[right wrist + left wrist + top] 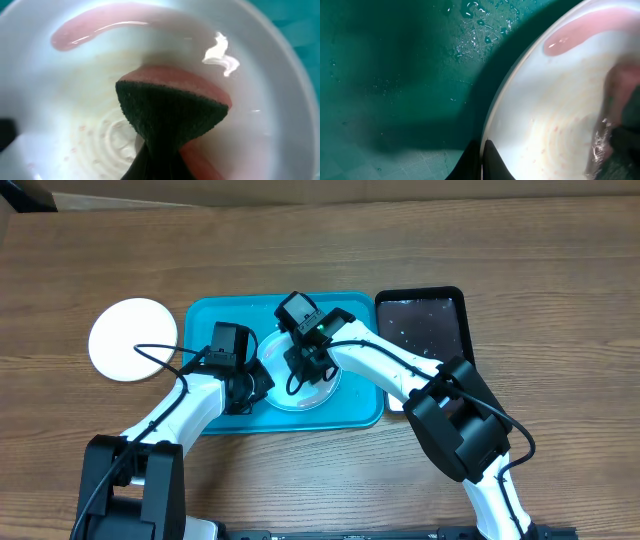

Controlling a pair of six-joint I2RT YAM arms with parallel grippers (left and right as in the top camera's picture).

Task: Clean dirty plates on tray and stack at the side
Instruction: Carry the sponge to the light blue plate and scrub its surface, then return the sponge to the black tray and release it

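A white plate (pixel 285 395) lies in the turquoise tray (pixel 210 330). My left gripper (pixel 255 385) is shut on the plate's left rim; the left wrist view shows its fingers (pixel 484 160) pinching the edge of the plate (pixel 545 115) over the wet tray (pixel 395 75). My right gripper (pixel 312 365) is shut on a pink sponge with a dark scrub face (pixel 170 110), fingers (pixel 160 165) below it, pressed on the soapy plate (pixel 60 90). A white plate (pixel 133 340) sits on the table left of the tray. The yellow-green rimmed plate is out of view.
A smaller glossy black tray (pixel 425 330) with specks of water lies right of the turquoise tray, partly under my right arm. A small blob of white foam (pixel 220 52) sits on the plate. Wooden table surrounds both trays.
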